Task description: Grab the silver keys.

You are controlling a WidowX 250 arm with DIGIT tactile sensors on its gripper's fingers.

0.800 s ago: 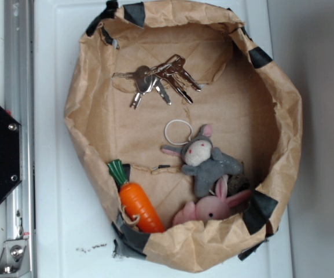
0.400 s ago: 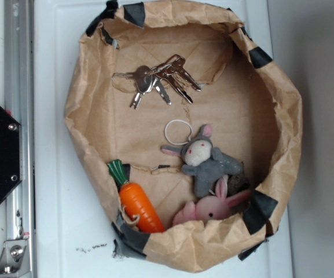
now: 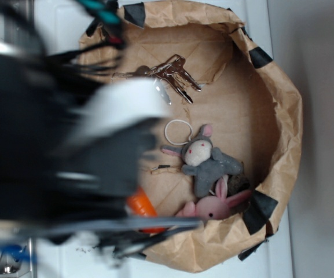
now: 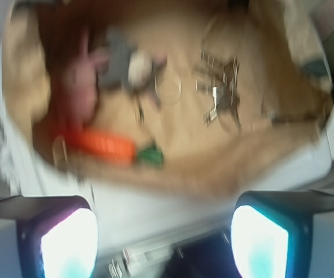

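Change: in the earlier exterior pictures no arm was in view. Now the arm fills the left half of the frame as a dark, blurred mass, so it has just swung in.
Meaning: I judge this is the start of the approach. The keys are not yet reached.
Arm pose: in the exterior view it lies across the left side of the bag and hides the carrot's green top. The blur makes its exact tilt hard to tell.
Jaws: in the wrist view the gripper shows two fingers at the lower corners of the frame, set wide apart, with nothing between them.
Carrot: nearest thing in the wrist view, at lower left of the bag floor.
Bunnies: a pink bunny and a grey bunny lie together at lower right of the bag in the exterior view.
White loop: middle of the bag, touching the grey bunny's ear.
Keys: on the bag floor at upper centre of the exterior view, their left part covered by the arm. In the wrist view they sit in the upper right, well apart from the fingers.
Bag: brown paper, rolled rim, standing on the white tabletop.
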